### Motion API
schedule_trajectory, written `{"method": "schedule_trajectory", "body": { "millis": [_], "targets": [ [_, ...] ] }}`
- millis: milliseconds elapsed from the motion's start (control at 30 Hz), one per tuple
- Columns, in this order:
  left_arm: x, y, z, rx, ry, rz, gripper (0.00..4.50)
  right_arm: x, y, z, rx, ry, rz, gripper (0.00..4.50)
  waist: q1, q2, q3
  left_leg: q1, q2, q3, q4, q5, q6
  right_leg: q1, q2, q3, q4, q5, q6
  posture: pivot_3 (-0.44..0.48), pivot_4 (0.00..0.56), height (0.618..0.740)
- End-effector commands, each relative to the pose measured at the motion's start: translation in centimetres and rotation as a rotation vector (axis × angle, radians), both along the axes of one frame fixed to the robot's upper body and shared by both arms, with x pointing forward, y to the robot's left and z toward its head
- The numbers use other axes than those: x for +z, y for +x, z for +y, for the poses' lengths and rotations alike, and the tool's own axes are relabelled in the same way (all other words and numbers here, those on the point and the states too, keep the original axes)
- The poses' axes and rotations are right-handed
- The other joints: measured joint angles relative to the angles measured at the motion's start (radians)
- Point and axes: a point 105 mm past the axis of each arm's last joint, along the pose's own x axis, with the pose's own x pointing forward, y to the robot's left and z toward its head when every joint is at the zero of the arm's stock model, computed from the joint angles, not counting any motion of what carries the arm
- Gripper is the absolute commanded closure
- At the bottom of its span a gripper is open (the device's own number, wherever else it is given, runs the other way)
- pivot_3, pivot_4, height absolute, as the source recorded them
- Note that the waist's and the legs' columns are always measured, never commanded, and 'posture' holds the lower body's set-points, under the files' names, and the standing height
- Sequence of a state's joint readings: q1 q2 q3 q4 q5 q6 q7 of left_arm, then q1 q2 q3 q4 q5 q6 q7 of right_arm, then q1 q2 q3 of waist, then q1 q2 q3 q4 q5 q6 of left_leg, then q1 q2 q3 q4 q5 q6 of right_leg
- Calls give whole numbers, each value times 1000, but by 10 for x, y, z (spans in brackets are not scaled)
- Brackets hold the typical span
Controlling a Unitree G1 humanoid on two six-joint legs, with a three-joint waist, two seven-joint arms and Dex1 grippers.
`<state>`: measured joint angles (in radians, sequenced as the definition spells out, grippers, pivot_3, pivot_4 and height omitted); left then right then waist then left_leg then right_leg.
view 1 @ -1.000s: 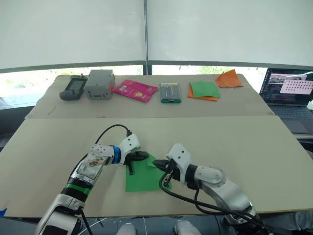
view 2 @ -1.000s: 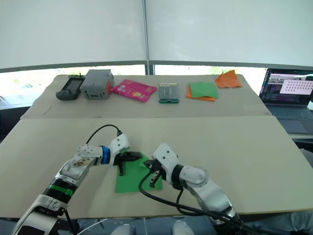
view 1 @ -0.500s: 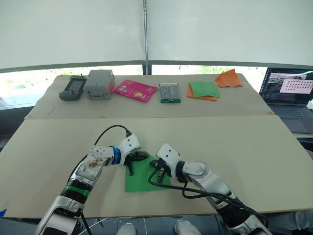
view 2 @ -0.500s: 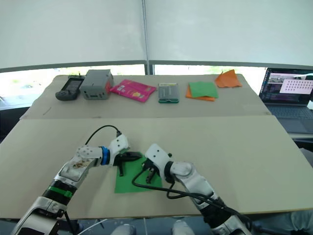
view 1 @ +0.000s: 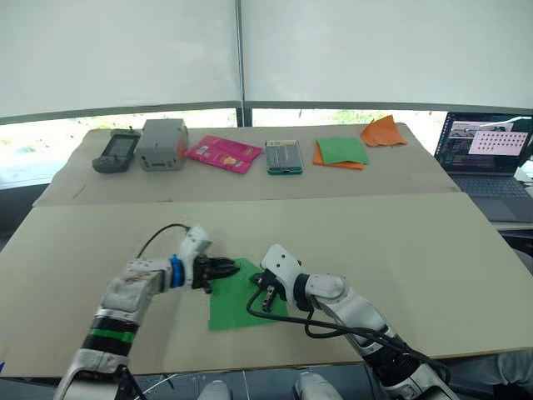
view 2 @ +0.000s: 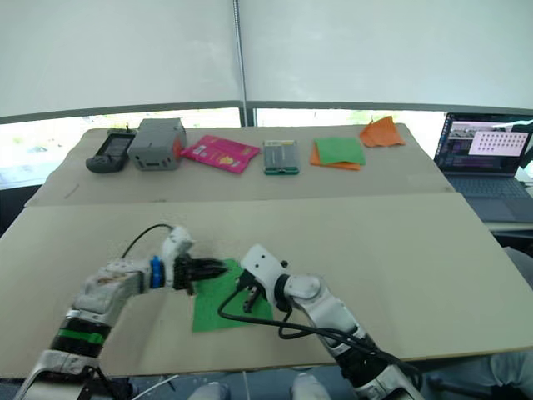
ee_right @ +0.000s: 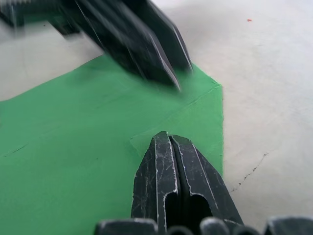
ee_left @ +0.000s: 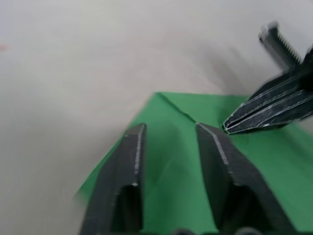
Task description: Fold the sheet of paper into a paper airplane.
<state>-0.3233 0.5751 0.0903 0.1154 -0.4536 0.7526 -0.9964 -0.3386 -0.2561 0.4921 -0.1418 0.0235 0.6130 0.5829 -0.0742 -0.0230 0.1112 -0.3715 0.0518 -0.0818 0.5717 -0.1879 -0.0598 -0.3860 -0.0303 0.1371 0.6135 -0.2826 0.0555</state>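
Note:
The sheet of paper [view 1: 236, 300], bright green, lies nearly flat on the near table with a creased, folded corner [ee_right: 195, 115] at its far side. No paper airplane is in view. My left gripper [ee_left: 168, 128] stands open low over the sheet's far left corner, with its fingers [ee_left: 134, 152] astride the green surface. In the head view this left gripper [view 1: 226, 269] points right, toward the other one. My right gripper [ee_right: 166, 136] is shut, its tip resting on the folded flap, and in the head view the right gripper [view 1: 266, 296] sits on the sheet's right part.
On the far table stand a black handheld device [view 1: 114, 150], a grey box [view 1: 162, 143], a pink packet [view 1: 220, 153], a small case [view 1: 284, 157], a green sheet on orange paper [view 1: 340, 152] and crumpled orange paper [view 1: 383, 132]. A laptop [view 1: 487, 150] stands at the right.
My left gripper has opened and its arm has swung slightly higher and to the left. The right gripper stays shut on the sheet. The camera has shifted a little.

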Motion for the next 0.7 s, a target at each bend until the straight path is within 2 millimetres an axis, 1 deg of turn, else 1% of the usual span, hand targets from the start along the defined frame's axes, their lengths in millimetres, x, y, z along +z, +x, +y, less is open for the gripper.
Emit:
{"method": "schedule_trajectory", "body": {
  "millis": [33, 100, 200, 300, 367, 467, 533, 633, 667, 700],
  "targets": [
    [18, -6, 9, 38, -86, 5, 1354, -24, -3, -12, -43, -67, 86, 4500, 6, 0, 1, 0, 0, 0, 0, 0, 0, 1, 0, 0, -1, 0, 0, 0, 150, 740],
    [10, -9, 13, 65, -86, 36, 1354, -23, -2, -11, -48, -63, 83, 4500, 8, 1, 2, 0, -1, 0, 0, 0, 0, 1, -1, 0, -2, 0, 0, 0, 150, 740],
    [3, -10, 10, 86, -131, 83, 1354, -22, -1, -11, -50, -61, 80, 4500, 7, 0, 3, 0, -1, 0, 0, 0, -1, 1, -1, 0, -1, 0, 0, 0, 150, 740],
    [-13, -6, 11, 143, -117, 117, 1354, -22, 0, -9, -52, -59, 78, 4500, 6, -1, 3, 0, 0, 0, 0, 0, -1, 0, -1, 0, -1, 0, 0, 0, 150, 740],
    [-14, -4, 7, 153, -128, 117, 1354, -22, -1, -9, -50, -60, 78, 4500, 6, -1, 2, 0, -1, 0, 0, 0, -1, 1, -1, 0, -1, 0, 0, 0, 150, 740],
    [-10, -2, 0, 150, -144, 103, 1354, -22, -2, -8, -51, -59, 81, 4500, 8, 0, 1, 0, -1, 0, 0, 0, -1, 1, -1, 0, -1, 0, 0, 0, 150, 740],
    [-12, -2, -1, 145, -115, 97, 1354, -22, -3, -8, -52, -58, 82, 4500, 8, 0, 1, 0, -1, 0, 0, -1, -1, 1, -1, 0, -1, 0, 0, 0, 150, 740],
    [-12, -3, -3, 136, -120, 93, 2159, -21, -3, -7, -54, -56, 82, 4500, 7, 0, 1, 0, -1, 0, 0, -1, -1, 1, -1, 0, -1, 0, 0, 0, 150, 740],
    [-12, -3, -3, 133, -120, 91, 2523, -21, -3, -7, -55, -56, 82, 4500, 6, -1, 1, 0, -1, 0, 0, -1, -1, 1, -1, 0, -1, 0, 0, 0, 150, 740],
    [-11, -3, -4, 129, -116, 87, 2746, -21, -2, -7, -55, -56, 81, 4500, 6, -1, 1, 0, -1, 0, 0, -1, -1, 0, -1, 0, -1, 0, 0, 0, 150, 740]
  ]
}}
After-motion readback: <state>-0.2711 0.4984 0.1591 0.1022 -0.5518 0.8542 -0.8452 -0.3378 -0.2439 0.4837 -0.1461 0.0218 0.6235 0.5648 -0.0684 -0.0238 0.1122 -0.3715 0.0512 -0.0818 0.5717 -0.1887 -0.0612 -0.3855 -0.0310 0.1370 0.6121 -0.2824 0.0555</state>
